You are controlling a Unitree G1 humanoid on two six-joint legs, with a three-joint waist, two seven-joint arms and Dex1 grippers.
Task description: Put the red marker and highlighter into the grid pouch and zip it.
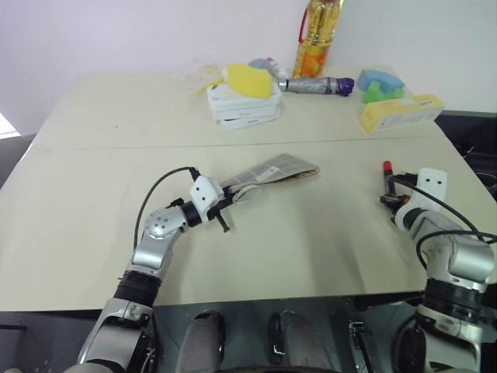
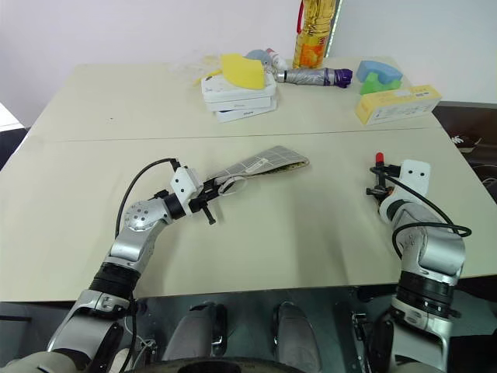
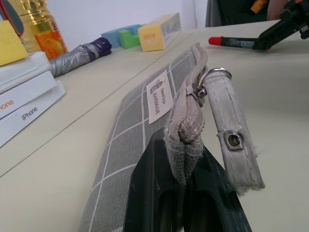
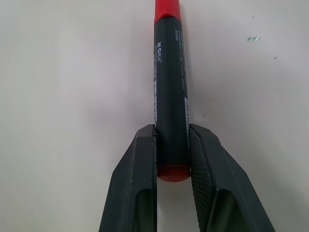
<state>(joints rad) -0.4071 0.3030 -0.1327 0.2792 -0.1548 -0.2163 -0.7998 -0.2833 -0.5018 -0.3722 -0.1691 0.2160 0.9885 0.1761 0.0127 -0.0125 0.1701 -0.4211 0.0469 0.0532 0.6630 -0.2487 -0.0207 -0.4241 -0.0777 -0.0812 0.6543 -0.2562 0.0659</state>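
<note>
The right gripper (image 4: 172,159) is closed on the red marker (image 4: 170,82), its two fingers pressed against the dark body near the tail, red cap pointing away along the surface (image 1: 326,233). The left gripper (image 3: 186,193) is clamped on the end of the grid pouch (image 3: 135,130), whose body stretches out ahead of it across the surface. Beyond the pouch lie stacked white boxes (image 1: 245,105), a grey tube (image 1: 318,85) and a yellow carton (image 1: 401,112).
</note>
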